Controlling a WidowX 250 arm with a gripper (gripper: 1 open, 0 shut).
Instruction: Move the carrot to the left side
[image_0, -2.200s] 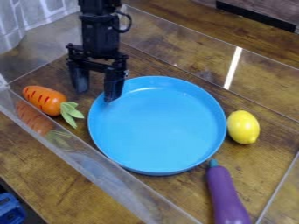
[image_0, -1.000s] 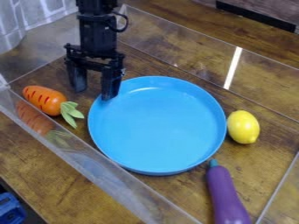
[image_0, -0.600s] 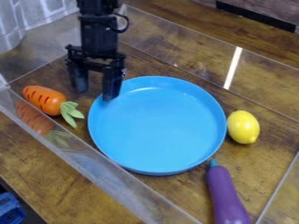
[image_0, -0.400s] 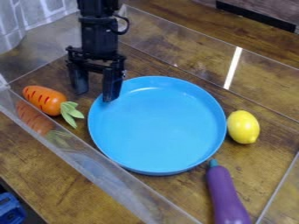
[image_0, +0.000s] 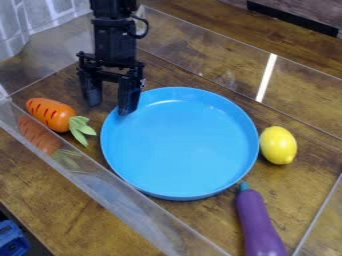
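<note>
The small orange carrot (image_0: 51, 113) with green leaves (image_0: 82, 128) lies on the wooden table at the left, beside the left rim of the big blue plate (image_0: 182, 140). My black gripper (image_0: 111, 101) hangs open and empty just right of and behind the carrot, at the plate's upper left edge. Its two fingers point down and stand apart. It does not touch the carrot.
A yellow lemon (image_0: 278, 145) lies right of the plate. A purple eggplant (image_0: 258, 224) lies at the front right. Clear plastic walls (image_0: 80, 172) ring the work area along the left and front.
The gripper has wavered slightly in place near the plate's upper left edge. The carrot has not moved.
</note>
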